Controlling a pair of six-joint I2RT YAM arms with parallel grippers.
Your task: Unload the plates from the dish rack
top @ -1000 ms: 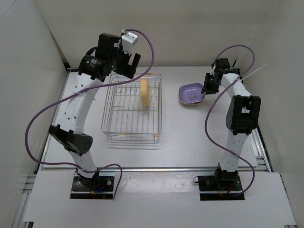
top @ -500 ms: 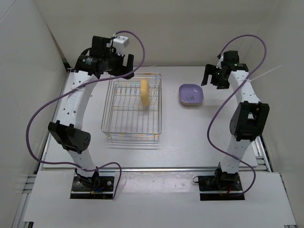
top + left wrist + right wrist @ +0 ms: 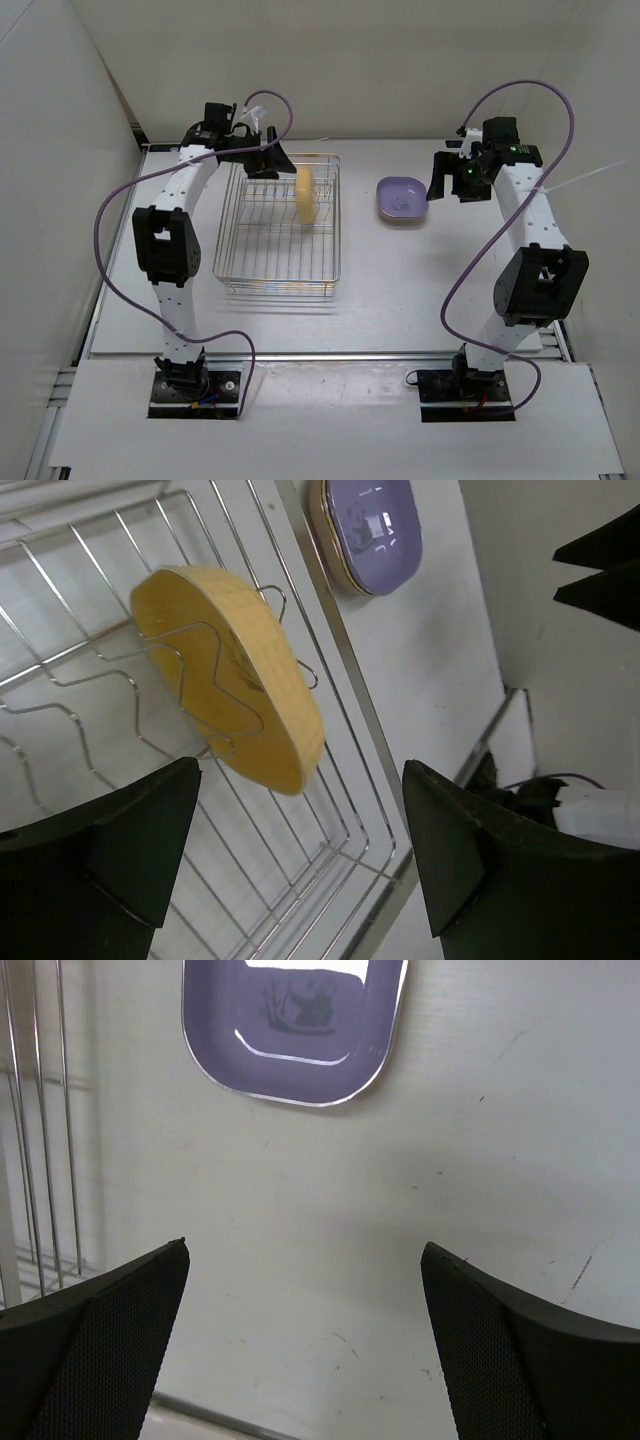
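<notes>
Left jaws and right jaws both apart, empty. Yellow plate [image 3: 230, 675] stands on edge among dish rack [image 3: 277, 262] wires; I judge a skewed lift would snag it, dragging the rack.

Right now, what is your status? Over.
Left gripper open, right gripper open, both empty. Yellow plate upright in rack. Purple plate outside rack. No obstacle seen.

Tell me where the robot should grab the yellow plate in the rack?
Probably its top rim, coming down from above, a finger on each face. The yellow plate stands on edge between wires of the dish rack, so only that rim sticks free.
</notes>
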